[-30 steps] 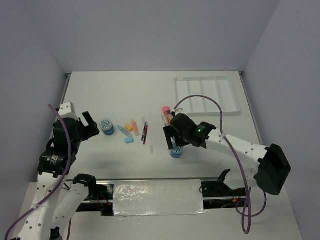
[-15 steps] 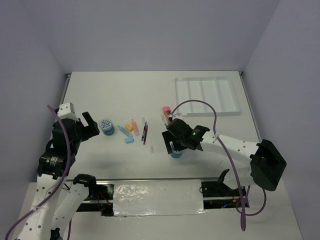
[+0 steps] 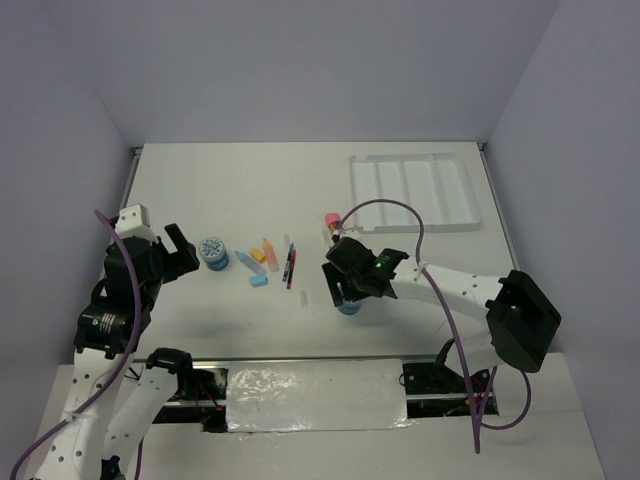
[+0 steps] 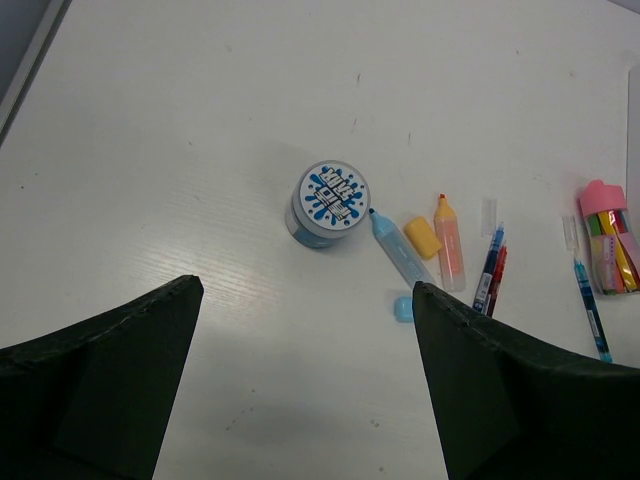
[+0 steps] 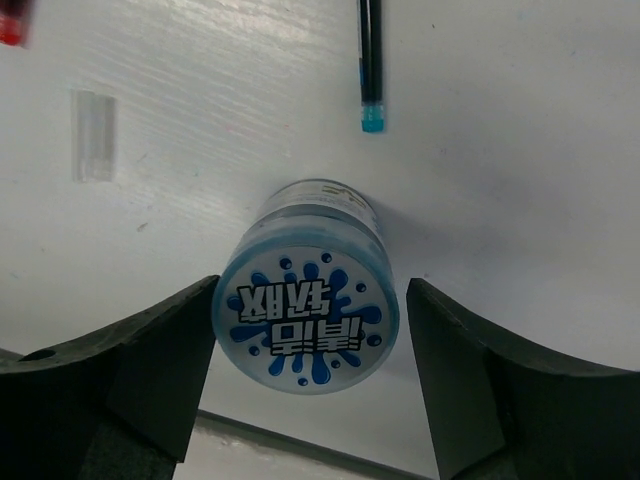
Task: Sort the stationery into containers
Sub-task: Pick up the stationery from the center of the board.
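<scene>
White counter (image 3: 250, 190), faintly scuffed. At far right, flat white tray (image 3: 412, 192) with four long compartments. Left of middle, round blue-topped tub (image 4: 331, 197); just beside it, light-blue marker (image 4: 398, 250), yellow cap (image 4: 423, 237), orange marker (image 4: 449, 247), then red and blue pens (image 4: 490, 272) side by side. Further right, pink-topped pack (image 4: 605, 230), single blue pen (image 4: 588, 315), and second tub (image 5: 306, 327) standing upright.

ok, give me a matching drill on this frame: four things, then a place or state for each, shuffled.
Things:
1. left gripper
2. right gripper
3. tray
4. orange marker

Places or states:
A. far right part of the table, compartments bare
B. jaws on either side of a blue tub
C. lying flat just left of the pens
D. jaws wide, only table between them

Pairs: 1-D, 2-B, 3-A, 4-C
</scene>
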Motion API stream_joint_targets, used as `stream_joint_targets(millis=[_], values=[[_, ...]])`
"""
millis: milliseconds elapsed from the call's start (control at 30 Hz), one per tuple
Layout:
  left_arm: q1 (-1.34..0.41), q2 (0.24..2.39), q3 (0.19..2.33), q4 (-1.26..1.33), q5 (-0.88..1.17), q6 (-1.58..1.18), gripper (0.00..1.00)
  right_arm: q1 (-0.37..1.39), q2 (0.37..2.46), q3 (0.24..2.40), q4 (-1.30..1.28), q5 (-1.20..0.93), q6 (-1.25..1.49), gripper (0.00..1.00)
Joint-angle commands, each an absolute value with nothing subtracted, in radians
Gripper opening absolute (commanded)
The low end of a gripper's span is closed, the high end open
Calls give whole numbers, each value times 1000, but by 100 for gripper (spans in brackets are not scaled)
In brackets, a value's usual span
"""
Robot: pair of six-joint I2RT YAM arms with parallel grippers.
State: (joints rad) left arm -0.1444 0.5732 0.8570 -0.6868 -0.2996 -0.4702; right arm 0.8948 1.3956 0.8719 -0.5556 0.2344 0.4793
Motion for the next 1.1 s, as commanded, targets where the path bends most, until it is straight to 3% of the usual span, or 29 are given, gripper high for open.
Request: stream_joint_targets(millis=[0,167,333,633,867,1067], values=[[-143,561,868,-644,-285,-451,99,913,1428,902,-626,287,488,82],[-143,558,868,-644,-287,-451,99,920,1421,899,-623,293,489,76],[-143,558,868,-643,-284,-449,99,920,1382,900,-595,272,469,43],[-144,557,868,-641,-281,-448,99,853,1218,946,-635,336,428,40],[-147,552,870,-643,-281,-448,99,343,1106,1138,-591,290,379,40],[-150,535,871,-649,-301,-454,99,6,1411,1340,-426,285,544,42]])
